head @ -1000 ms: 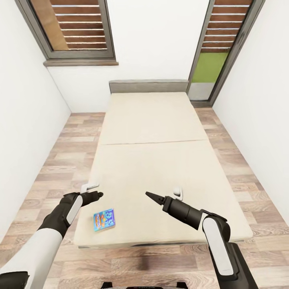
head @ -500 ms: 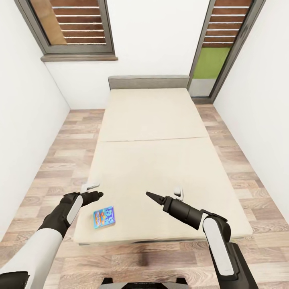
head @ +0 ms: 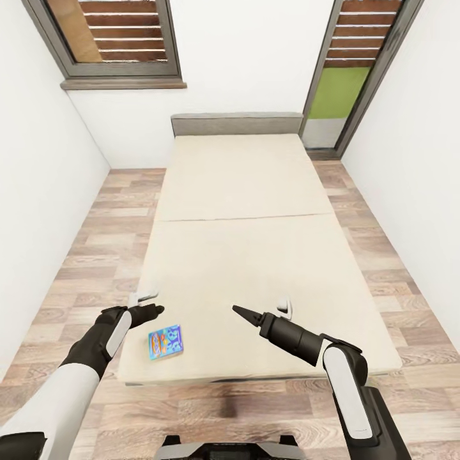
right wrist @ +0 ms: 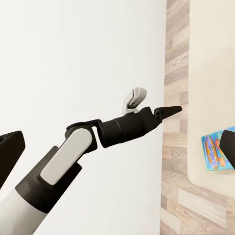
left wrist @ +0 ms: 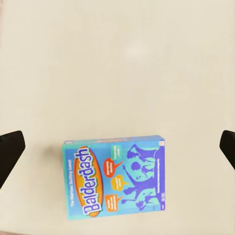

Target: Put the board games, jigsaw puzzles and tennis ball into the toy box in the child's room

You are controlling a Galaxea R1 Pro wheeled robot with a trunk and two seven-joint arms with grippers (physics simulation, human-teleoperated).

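A small blue-teal board game (head: 165, 342) lies flat on the beige bed (head: 249, 249), near its front left corner. In the left wrist view this board game (left wrist: 115, 178) reads "Balderdash" and lies just below and between the spread fingertips (left wrist: 10, 149). My left gripper (head: 152, 311) hovers open a little beyond the box, over the bed's left edge. Over the front middle of the mattress my right gripper (head: 245, 314) is open, well right of the box. The right wrist view looks across at the left gripper (right wrist: 169, 110) and the box (right wrist: 216, 152). The toy box and table are out of view.
Wood-plank floor (head: 96, 255) runs along both sides of the bed between white walls. A grey headboard (head: 236, 123) closes the far end. A dark-framed window (head: 108, 38) is at the back left and a tall one (head: 345, 76) at the back right. My base (head: 223, 444) shows below.
The whole picture has shifted: the camera has tilted further down, and more floor and my base show in front. Both arms hold the same pose; the box has not moved on the bed.
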